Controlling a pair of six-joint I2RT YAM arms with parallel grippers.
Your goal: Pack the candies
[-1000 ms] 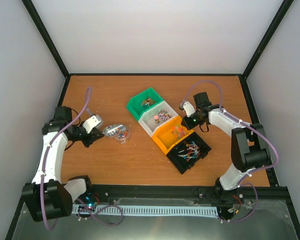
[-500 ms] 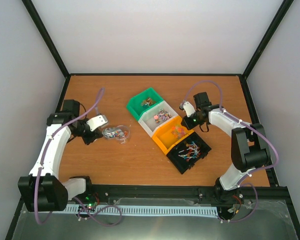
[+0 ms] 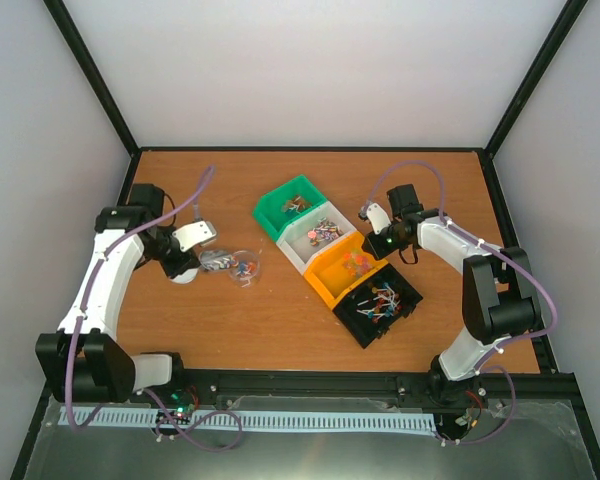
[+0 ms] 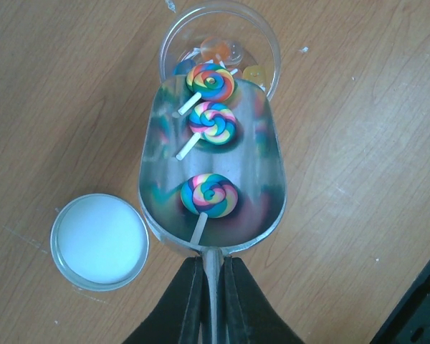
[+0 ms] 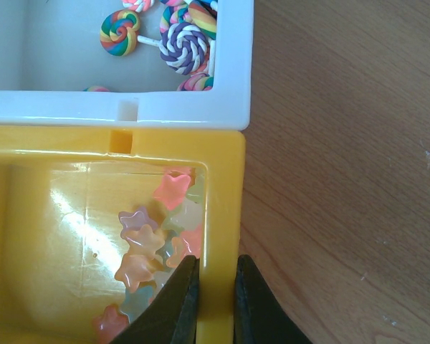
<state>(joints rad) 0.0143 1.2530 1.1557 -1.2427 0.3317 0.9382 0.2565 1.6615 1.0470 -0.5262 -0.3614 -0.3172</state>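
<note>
From above, I see my left gripper [image 3: 192,255] on the left side of the table [image 3: 280,330], close to a small clear jar [image 3: 244,268]. A green bin [image 3: 295,207], a white bin [image 3: 318,236], an orange bin [image 3: 348,266] and a black bin [image 3: 380,303] sit in a slanted row. My right gripper [image 3: 377,243] is at the orange bin's far wall.

On the left wrist camera, the fingers squeeze tight on the handle of a shiny scoop [image 4: 254,179]. Three swirly candies [image 4: 209,195] lie in it. Its tip reaches over the jar's mouth. A round white lid [image 4: 99,240] lies just beside the scoop.

On the right wrist camera, the fingers pinch the orange bin's wall, one inside and one outside. Star candies lie by the inside finger.
</note>
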